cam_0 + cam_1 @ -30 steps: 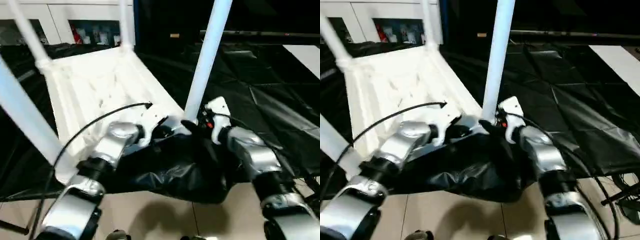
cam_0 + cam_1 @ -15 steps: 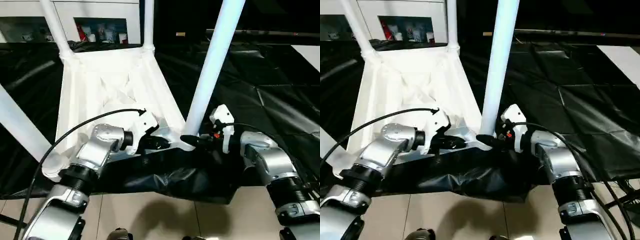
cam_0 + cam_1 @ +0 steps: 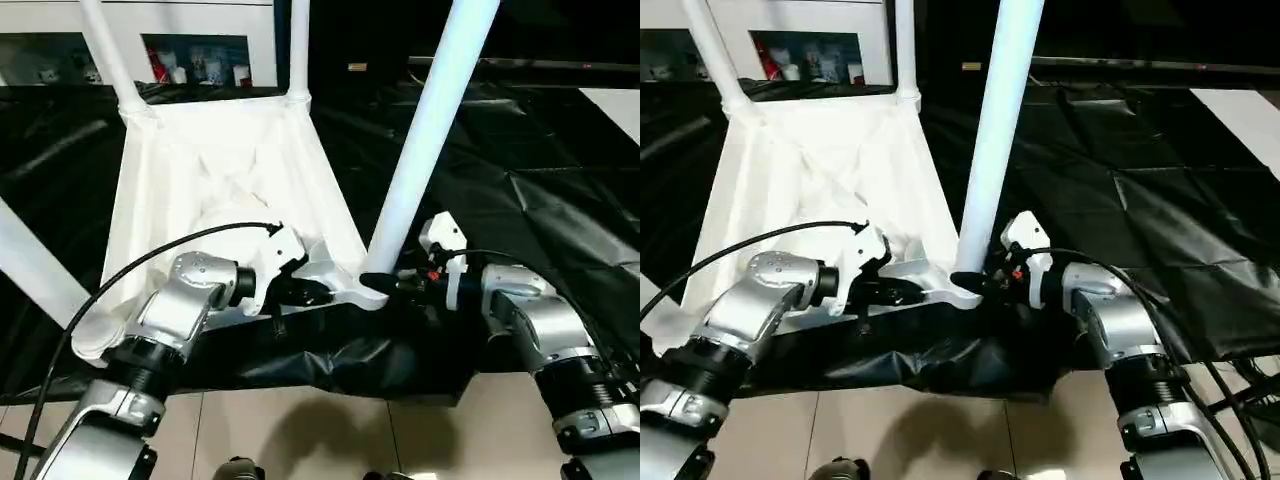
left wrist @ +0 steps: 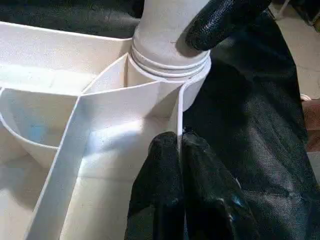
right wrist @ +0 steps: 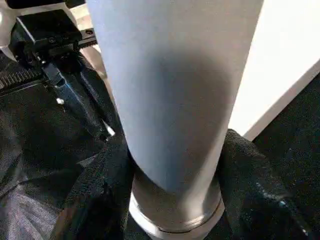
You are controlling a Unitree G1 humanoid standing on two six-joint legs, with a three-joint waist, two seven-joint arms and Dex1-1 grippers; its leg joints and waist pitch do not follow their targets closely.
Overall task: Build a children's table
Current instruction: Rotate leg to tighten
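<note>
Four legs stand upright in corner sockets of upturned tabletop [image 3: 215,175] on black sheet [image 3: 560,200]; near-right leg [image 3: 425,130] rises vertically between right gripper [image 5: 172,200] fingers, closed round its base; left gripper [image 4: 180,150], just left of socket, pinches tabletop's near rim wall [image 4: 178,117], fingers nearly together.

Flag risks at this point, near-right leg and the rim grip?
1. The right gripper clasps the near-right leg low, by its socket; threads remain visible there, so it may not be fully seated and could wobble or cross-thread.
2. The left gripper pinches only the tabletop thin rim; the top could slip or twist.
</note>
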